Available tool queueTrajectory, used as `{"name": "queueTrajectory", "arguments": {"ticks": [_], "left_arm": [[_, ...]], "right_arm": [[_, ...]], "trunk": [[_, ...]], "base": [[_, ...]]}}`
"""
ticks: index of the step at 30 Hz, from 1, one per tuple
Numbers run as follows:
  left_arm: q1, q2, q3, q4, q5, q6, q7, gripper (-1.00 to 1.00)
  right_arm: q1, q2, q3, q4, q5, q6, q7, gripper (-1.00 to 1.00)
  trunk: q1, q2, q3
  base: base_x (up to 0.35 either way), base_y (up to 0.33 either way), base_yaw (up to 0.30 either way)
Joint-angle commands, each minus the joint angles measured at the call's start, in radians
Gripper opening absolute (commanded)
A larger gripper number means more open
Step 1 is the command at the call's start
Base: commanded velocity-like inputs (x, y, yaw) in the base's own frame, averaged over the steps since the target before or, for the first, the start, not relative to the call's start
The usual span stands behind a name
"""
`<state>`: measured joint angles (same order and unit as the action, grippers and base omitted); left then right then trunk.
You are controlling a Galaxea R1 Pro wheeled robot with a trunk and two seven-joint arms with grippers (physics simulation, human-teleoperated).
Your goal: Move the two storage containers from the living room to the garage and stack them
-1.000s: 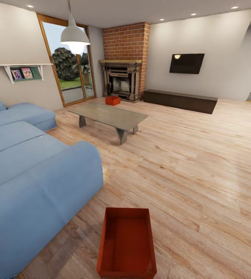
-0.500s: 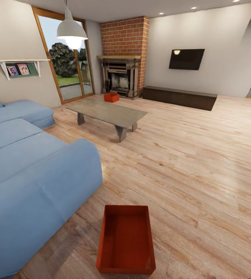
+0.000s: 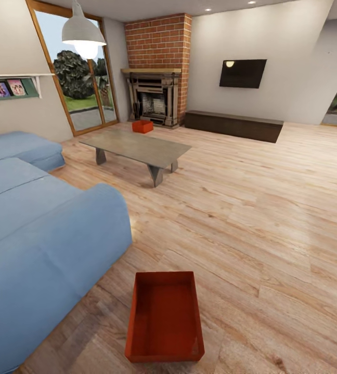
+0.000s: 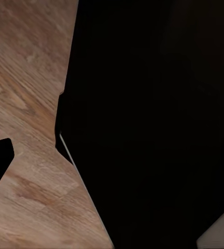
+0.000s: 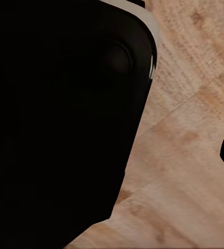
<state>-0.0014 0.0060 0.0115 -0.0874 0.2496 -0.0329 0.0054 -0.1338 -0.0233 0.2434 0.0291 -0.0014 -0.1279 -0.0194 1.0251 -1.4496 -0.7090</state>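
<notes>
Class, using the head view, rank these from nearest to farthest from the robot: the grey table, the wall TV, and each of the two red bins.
1. Near storage container: on the planks directly ahead.
2. Grey table: mid-room, left of centre.
3. Far storage container: beyond the table, by the fireplace.
4. TV: back wall, right.

A blue sofa point(image 3: 38, 234) is set along the left of the room on light wood planks point(image 3: 251, 218). A low grey table point(image 3: 136, 147) is placed beyond it. A red brick fireplace point(image 3: 155, 67) is built into the far corner, with a wall TV point(image 3: 243, 73) mounted above a dark low bench point(image 3: 233, 125). A white pendant lamp point(image 3: 83, 35) is hung before the glass door point(image 3: 77, 78), and framed pictures are kept on a wall shelf point(image 3: 10, 85).
</notes>
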Motion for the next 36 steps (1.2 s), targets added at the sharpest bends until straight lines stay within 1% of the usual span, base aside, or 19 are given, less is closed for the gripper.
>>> {"name": "queueTrajectory", "arguments": {"ticks": [1, 18, 24, 29, 36], "left_arm": [[0.000, 0.000, 0.001, 0.001, 0.004, -0.002, 0.001, 1.00], [0.000, 0.000, 0.001, 0.001, 0.004, -0.002, 0.001, 1.00], [0.000, 0.000, 0.001, 0.001, 0.004, -0.002, 0.001, 1.00], [0.000, 0.000, 0.001, 0.001, 0.004, -0.002, 0.001, 1.00], [0.000, 0.000, 0.001, 0.001, 0.004, -0.002, 0.001, 1.00]], "right_arm": [[-0.001, 0.000, 0.005, 0.003, 0.000, -0.006, -0.002, 1.00], [-0.001, 0.000, 0.005, 0.003, 0.000, -0.006, -0.002, 1.00], [-0.001, -0.001, 0.005, 0.003, 0.000, -0.004, 0.002, 1.00], [-0.001, -0.007, 0.006, 0.003, 0.004, -0.004, 0.009, 1.00], [-0.001, -0.011, 0.007, 0.003, 0.006, -0.003, 0.013, 1.00]], "trunk": [[0.000, 0.000, -0.002], [0.000, 0.000, -0.029], [0.000, 0.000, -0.033], [0.000, 0.000, -0.034], [0.000, 0.000, -0.034]], "base": [[0.000, 0.000, -0.108], [0.000, -0.021, -0.102], [0.000, -0.001, -0.032], [0.000, 0.000, 0.026], [0.000, 0.000, 0.203]]}}
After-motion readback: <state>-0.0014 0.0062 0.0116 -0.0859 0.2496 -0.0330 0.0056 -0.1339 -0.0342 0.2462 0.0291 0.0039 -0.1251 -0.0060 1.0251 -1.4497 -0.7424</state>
